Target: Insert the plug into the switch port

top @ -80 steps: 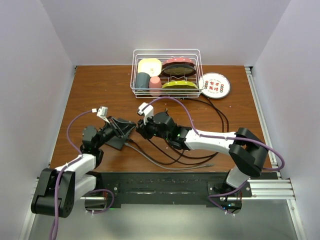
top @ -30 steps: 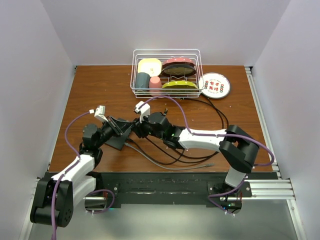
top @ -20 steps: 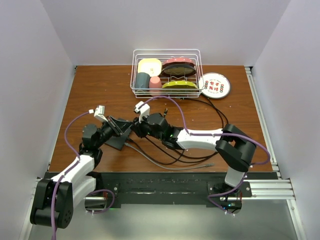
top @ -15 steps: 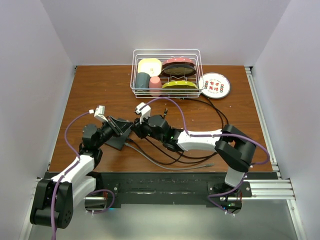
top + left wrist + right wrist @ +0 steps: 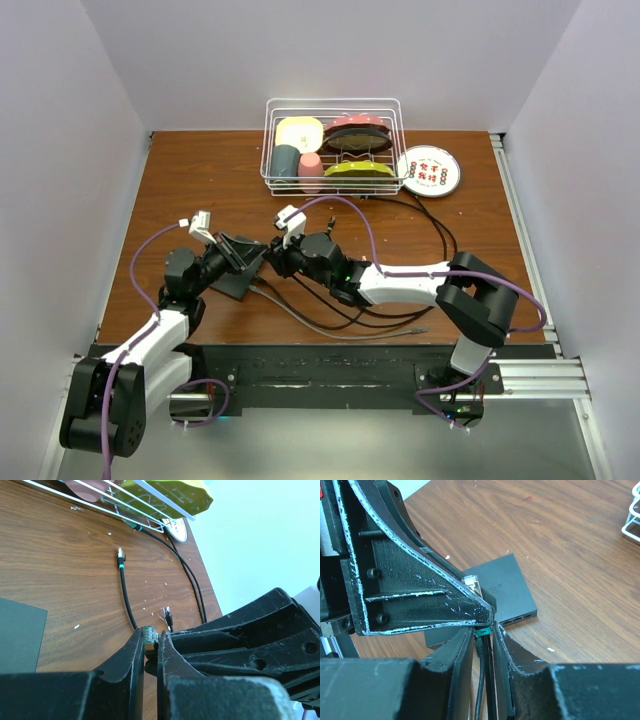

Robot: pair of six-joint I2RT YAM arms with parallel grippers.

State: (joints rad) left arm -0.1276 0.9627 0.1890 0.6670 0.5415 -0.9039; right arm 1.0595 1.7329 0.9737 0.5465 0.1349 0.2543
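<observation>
The switch (image 5: 232, 287), a flat black box, lies on the table under both grippers. It also shows in the right wrist view (image 5: 506, 592), with its sockets on the near right edge. My left gripper (image 5: 253, 256) is shut on the clear plug (image 5: 148, 639), held well above the switch. The plug tip pokes out of the left fingers (image 5: 420, 580) in the right wrist view (image 5: 472, 584). My right gripper (image 5: 277, 262) meets the left one tip to tip. Its jaws stand slightly apart either side of the plug's teal boot and black cable (image 5: 482, 635).
A white wire basket (image 5: 272, 150) with dishes and cups stands at the back. A round patterned plate (image 5: 428, 170) lies to its right. Loose black cables (image 5: 380, 310) loop over the table's middle, one with a free connector (image 5: 120, 555).
My right gripper reached left until it met the left gripper, then drew back a touch to the right. The left gripper shifted slightly and has stayed there.
</observation>
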